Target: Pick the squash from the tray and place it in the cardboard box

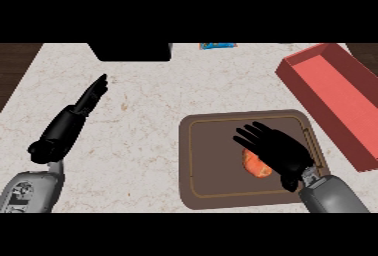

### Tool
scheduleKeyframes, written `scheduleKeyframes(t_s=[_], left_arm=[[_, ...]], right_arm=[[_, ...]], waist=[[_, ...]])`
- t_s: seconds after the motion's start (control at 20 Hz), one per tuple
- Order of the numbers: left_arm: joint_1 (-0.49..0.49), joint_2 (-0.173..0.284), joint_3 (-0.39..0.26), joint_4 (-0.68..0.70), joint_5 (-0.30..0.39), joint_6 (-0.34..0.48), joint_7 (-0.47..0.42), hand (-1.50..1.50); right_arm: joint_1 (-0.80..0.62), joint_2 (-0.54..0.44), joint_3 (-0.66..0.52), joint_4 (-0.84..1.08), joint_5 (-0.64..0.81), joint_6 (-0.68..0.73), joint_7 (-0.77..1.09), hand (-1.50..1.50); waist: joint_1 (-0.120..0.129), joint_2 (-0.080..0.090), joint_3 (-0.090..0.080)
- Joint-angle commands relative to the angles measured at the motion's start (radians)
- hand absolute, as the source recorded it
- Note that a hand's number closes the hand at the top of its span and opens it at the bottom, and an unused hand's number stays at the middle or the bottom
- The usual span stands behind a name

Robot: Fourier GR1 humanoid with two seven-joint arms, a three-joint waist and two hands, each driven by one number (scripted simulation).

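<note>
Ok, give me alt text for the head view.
The robot's right hand, fingers spread, hovers over an orange squash on a brown tray. A red box lies to the right; the left hand rests open on the counter's left.

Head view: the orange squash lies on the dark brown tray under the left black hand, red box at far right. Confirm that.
Wrong hand. The head view shows the right black hand over the orange squash on the dark brown tray; the red box is at far right.

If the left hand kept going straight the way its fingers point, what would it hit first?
Probably the black object at the counter's far edge. The left hand points up and slightly right over bare counter; height is unclear.
</note>
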Motion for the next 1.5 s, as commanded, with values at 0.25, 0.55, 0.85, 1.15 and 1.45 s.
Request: scheduleKeyframes(t_s=[0.25, 0.55, 0.85, 1.15, 1.45], left_arm=[[0.035, 0.001, 0.021, -0.027, -0.015, -0.025, -0.015, 0.00], [-0.001, -0.026, 0.020, -0.031, -0.020, -0.030, 0.033, 0.00], [-0.018, -0.031, 0.005, -0.049, -0.023, -0.029, 0.017, 0.00], [-0.021, -0.050, -0.001, -0.037, -0.019, -0.028, 0.042, 0.00], [0.027, -0.040, 0.021, 0.016, -0.050, -0.015, -0.054, 0.00]], right_arm=[[0.045, 0.018, 0.028, 0.025, 0.057, -0.213, -0.146, 1.50], [-0.002, 0.103, 0.022, 0.133, 0.097, -0.328, -0.189, 1.50], [-0.218, 0.298, -0.295, 0.308, -0.031, -0.166, 0.169, 1.50], [-0.493, 0.365, -0.435, 0.526, -0.004, -0.347, 0.338, 1.50], [-0.627, 0.299, -0.455, 0.535, 0.024, -0.390, 0.348, 1.50]], waist=[[-0.001, 0.000, 0.000], [0.001, 0.001, 0.000], [0.036, 0.018, 0.002], [0.043, 0.013, 0.001], [0.012, 0.003, 0.000]])
